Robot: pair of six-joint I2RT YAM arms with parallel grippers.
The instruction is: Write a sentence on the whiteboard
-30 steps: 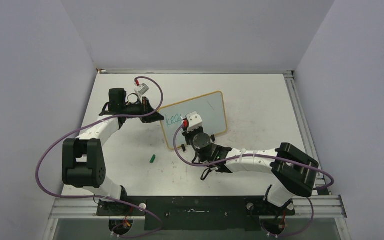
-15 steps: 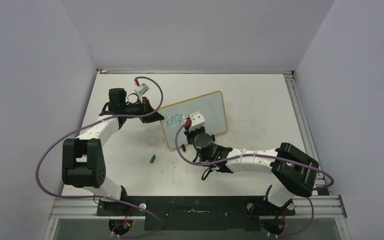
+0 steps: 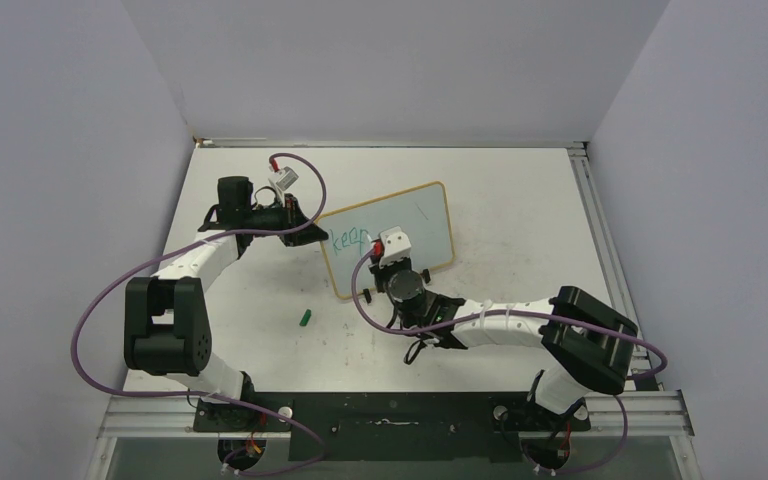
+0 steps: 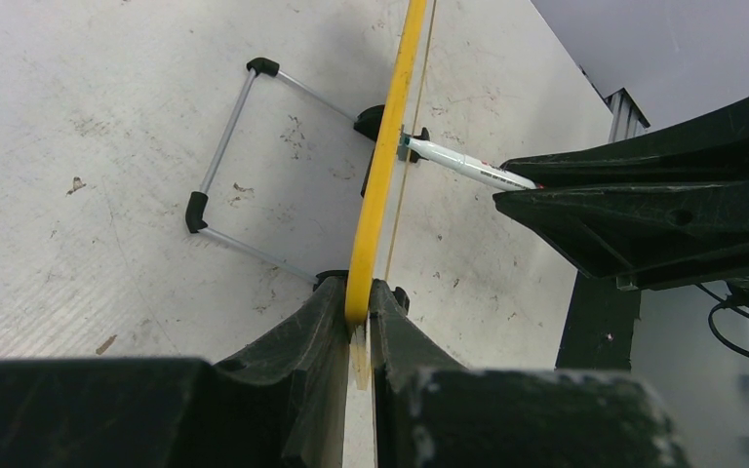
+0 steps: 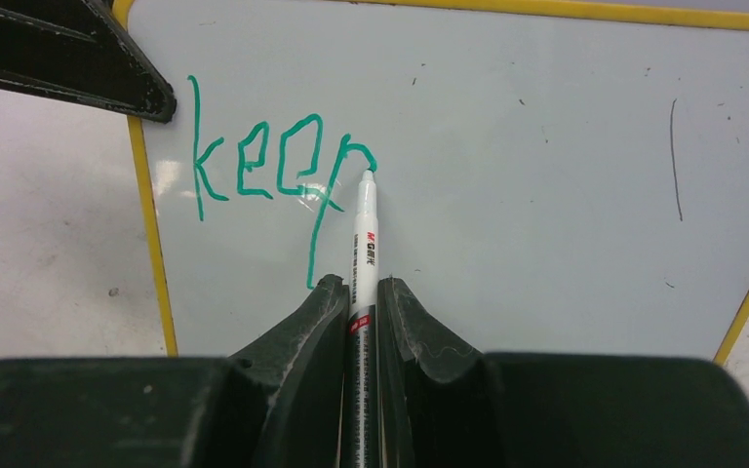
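The whiteboard [image 3: 415,225], white with a yellow frame, stands tilted mid-table. My left gripper [image 3: 305,228] is shut on the board's left frame edge [image 4: 390,146], which sits pinched between the fingertips [image 4: 359,312]. My right gripper [image 5: 363,292] is shut on a white marker [image 5: 364,244]. The marker's green tip touches the board at the bowl of the last letter. Of the sentence [image 5: 273,171], only the teal word "keep" shows, near the board's upper left. From the top view the writing [image 3: 348,240] lies just left of the right wrist.
A green marker cap [image 3: 305,318] lies on the table in front of the board's left corner. The board's wire stand [image 4: 224,166] reaches out behind it. A metal rail [image 3: 600,230] runs along the table's right edge. Walls enclose three sides.
The right gripper has shifted slightly rightward with the marker, and the last letter of "keep" has grown its bowl. The left arm and the board have stayed still.
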